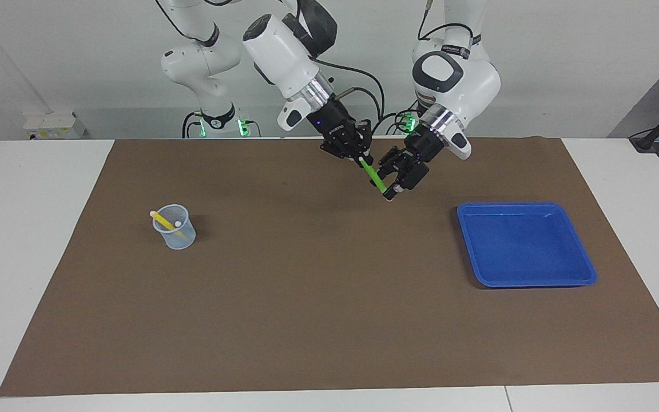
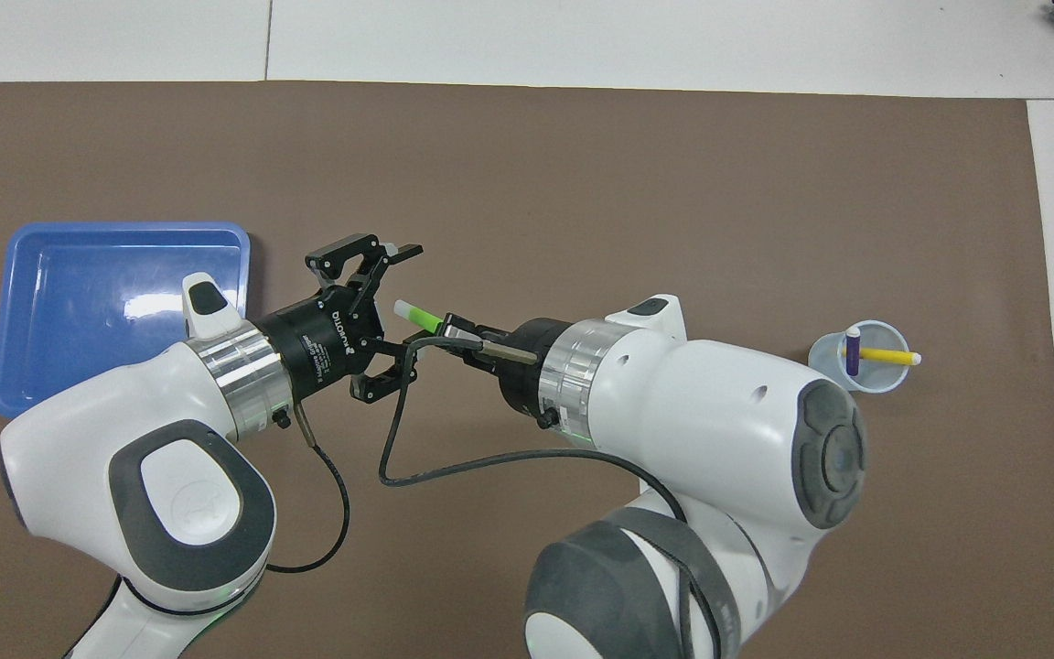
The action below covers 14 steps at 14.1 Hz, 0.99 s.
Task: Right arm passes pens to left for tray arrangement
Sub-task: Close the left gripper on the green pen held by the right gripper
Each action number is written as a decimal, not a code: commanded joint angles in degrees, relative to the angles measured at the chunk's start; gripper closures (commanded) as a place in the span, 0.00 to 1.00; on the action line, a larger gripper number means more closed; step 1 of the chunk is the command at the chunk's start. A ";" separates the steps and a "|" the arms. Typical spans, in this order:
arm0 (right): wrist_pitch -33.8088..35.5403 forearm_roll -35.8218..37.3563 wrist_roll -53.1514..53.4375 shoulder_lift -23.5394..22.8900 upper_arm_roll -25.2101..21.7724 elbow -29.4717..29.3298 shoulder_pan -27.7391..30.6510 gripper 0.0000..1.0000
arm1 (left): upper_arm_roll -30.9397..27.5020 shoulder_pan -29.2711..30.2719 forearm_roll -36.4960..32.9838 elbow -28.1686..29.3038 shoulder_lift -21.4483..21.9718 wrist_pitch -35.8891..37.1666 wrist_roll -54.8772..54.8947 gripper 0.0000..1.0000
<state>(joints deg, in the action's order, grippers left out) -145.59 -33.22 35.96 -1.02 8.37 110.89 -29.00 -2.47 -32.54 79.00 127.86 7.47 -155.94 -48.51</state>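
My right gripper is shut on the upper end of a bright green pen and holds it slanted in the air above the brown mat. My left gripper is open, its fingers on either side of the pen's pale free end; I cannot tell if they touch it. The blue tray lies empty toward the left arm's end of the table. A yellow pen and a purple pen stand in a small translucent cup toward the right arm's end.
A brown mat covers most of the white table. A black cable loops down from the right wrist beside the left gripper.
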 commanded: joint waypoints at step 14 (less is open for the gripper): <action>-1.45 -1.58 0.08 1.28 -0.20 1.44 -0.27 1.00 | -1.05 3.01 -4.82 3.36 4.57 8.72 -0.10 0.43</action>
<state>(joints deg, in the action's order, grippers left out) -146.20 -33.22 35.96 -1.01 8.29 110.92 -29.00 -3.39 -30.55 75.51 129.33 9.98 -149.14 -48.44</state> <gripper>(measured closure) 0.811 0.396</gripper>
